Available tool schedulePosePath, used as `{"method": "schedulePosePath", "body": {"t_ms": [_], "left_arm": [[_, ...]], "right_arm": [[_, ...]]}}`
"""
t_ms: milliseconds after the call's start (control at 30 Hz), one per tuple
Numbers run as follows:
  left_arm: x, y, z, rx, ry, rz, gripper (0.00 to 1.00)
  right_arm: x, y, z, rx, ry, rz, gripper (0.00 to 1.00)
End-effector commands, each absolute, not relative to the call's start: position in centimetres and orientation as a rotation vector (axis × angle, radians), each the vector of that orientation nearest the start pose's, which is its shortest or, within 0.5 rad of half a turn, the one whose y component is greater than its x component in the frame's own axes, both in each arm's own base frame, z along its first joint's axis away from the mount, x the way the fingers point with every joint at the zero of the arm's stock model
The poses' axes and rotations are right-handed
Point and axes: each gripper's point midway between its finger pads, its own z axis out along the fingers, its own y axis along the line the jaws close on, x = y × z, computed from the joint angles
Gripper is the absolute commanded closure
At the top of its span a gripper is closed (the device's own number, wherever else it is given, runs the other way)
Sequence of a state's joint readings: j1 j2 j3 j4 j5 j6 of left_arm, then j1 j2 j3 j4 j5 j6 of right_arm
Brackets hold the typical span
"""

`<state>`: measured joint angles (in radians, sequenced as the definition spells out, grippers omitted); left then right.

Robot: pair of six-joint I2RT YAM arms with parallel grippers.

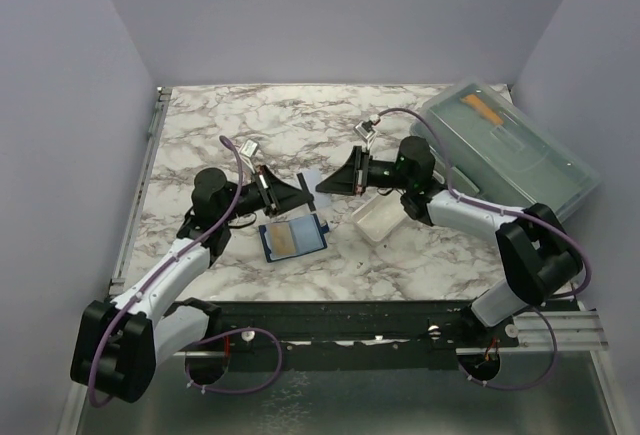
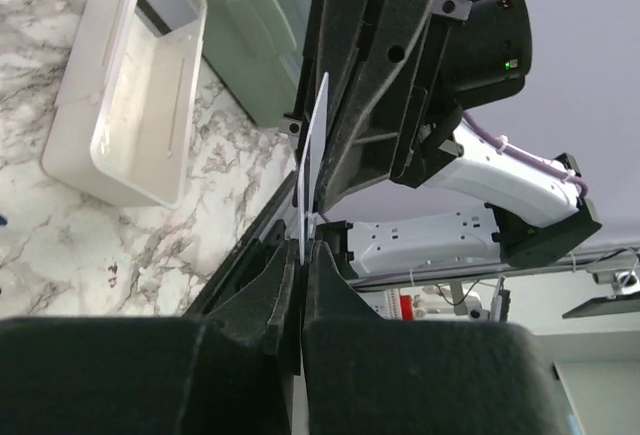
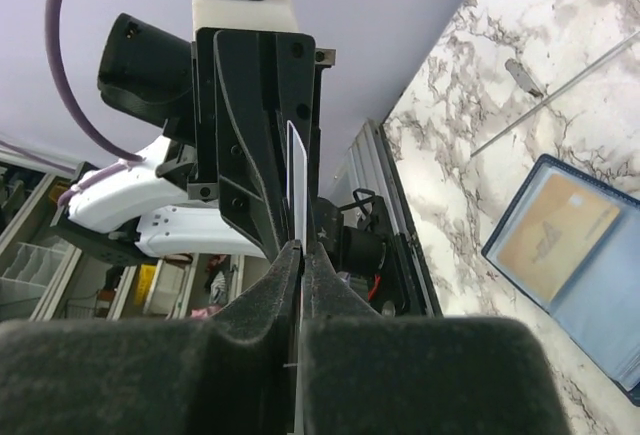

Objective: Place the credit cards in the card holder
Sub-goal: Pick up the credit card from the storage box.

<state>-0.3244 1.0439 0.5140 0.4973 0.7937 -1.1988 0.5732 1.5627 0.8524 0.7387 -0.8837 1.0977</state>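
Card holder [image 1: 293, 238] lies open on the bench [image 1: 200, 125], near centre. Golden-tan card [image 1: 288, 240] sits in its left half and looks tucked in; the right half looks free.

Just beyond and above it, the pale card [image 2: 318, 145] is off the bench, edge-on between the two arms. Left end effector [image 2: 302, 250] is clamped shut on one edge. Right end effector [image 3: 302, 250] is clamped shut on the opposite edge. Both grip it, and the fingertips nearly meet.

Step in hand: arm-to-arm handover of the second card, I think. Next, one side must let go, probably the right. The other then tilts the card flat and slides it into the free pocket. It's thin, so it could slip.

White tray [image 1: 375, 220] sits right of the holder. Grey-green box [image 1: 510, 145] is far right. I'm using neither.
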Motion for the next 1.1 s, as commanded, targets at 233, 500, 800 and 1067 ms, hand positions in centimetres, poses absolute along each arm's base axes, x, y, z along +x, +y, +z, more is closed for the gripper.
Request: {"method": "schedulePosePath", "body": {"t_ms": [233, 500, 800, 1067], "left_arm": [[22.7, -18.7, 15.0, -0.203, 2.442, -1.103, 1.00], [22.9, -17.4, 9.6, -0.326, 2.615, -0.924, 1.00], [22.5, -17.8, 7.7, -0.377, 2.606, -0.972, 1.00], [22.1, -18.3, 5.9, -0.400, 2.602, -1.020, 1.00]], "right_arm": [[27.7, 34.4, 15.4, -0.327, 2.302, 1.375, 0.53], [26.4, 37.0, 8.3, -0.472, 2.515, 1.258, 0.57], [25.3, 35.7, 3.6, -0.484, 2.646, 1.131, 0.75], [26.1, 33.8, 0.7, -0.474, 2.698, 0.939, 0.78]]}}
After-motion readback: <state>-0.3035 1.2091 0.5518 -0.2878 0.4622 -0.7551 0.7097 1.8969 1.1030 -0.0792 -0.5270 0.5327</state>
